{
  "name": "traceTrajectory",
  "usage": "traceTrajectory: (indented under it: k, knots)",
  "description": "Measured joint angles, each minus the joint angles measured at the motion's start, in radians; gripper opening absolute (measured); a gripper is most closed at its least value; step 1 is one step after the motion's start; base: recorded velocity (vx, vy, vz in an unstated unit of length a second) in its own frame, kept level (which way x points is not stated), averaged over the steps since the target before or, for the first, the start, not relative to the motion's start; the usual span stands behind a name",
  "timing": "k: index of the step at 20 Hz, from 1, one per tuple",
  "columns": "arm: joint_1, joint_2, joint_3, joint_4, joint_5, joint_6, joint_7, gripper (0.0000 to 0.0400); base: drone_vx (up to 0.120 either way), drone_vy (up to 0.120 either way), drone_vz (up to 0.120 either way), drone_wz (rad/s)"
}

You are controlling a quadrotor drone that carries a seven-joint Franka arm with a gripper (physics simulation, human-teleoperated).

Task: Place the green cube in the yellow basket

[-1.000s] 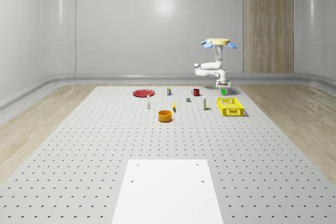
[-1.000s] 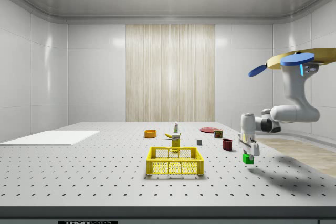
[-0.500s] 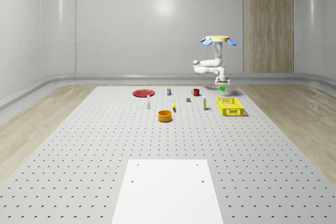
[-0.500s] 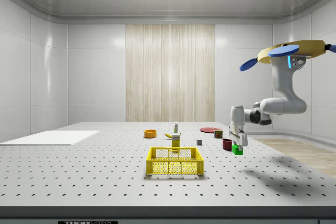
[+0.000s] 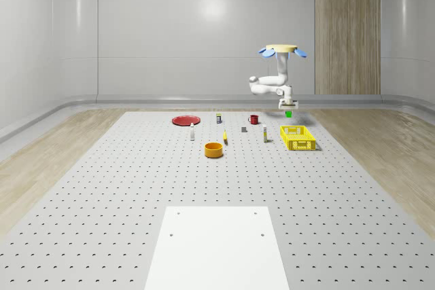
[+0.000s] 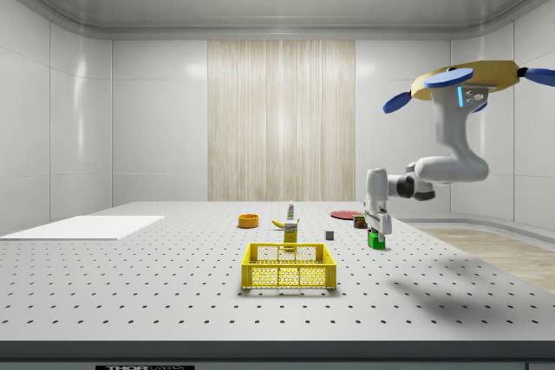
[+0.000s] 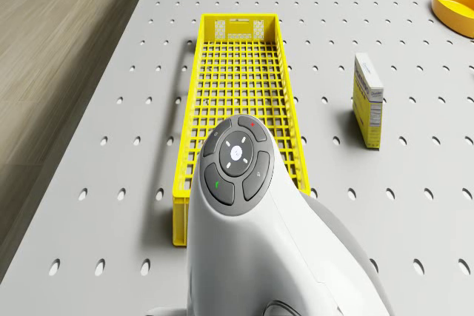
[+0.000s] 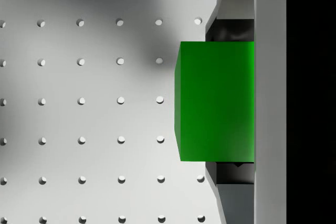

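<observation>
The green cube (image 5: 288,113) hangs in the air with my gripper (image 5: 287,109) shut on it. In the side view the gripper (image 6: 375,231) and cube (image 6: 375,239) are above the table, to the right of the yellow basket (image 6: 289,266) and apart from it. The drone (image 6: 460,84) hovers high at the side view's right, with the arm bent down and toward the basket. The drone view looks past the arm's wrist (image 7: 237,164) onto the basket (image 7: 241,101), which lies lengthwise ahead. In the wrist view the cube (image 8: 215,100) sits between the finger pads over the perforated table.
Near the basket (image 5: 298,138) stand a yellow box (image 7: 368,98), an orange bowl (image 5: 214,149), a red mug (image 5: 253,119), a red plate (image 5: 185,121), a small white bottle, a small can, a banana and a small grey cube. A white sheet (image 5: 217,246) lies at the table's near end. Wooden floor (image 7: 52,49) borders the table.
The drone and arm have moved to the side view's left, toward the basket, carrying the cube. In the whole-scene view the cube sits a little higher than before.
</observation>
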Motion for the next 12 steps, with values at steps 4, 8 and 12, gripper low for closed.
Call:
traceTrajectory:
  k: [4, 8, 12]
  knots:
    - [-0.003, -0.009, 0.002, 0.001, 0.004, 0.008, 0.003, 0.0253, 0.120, 0.000, 0.030, 0.000]
    - [-0.006, -0.018, 0.004, 0.001, 0.008, 0.017, 0.005, 0.0253, 0.120, 0.000, 0.040, 0.000]
    - [-0.009, -0.026, 0.005, 0.002, 0.012, 0.024, 0.006, 0.0253, 0.120, 0.000, 0.000, 0.000]
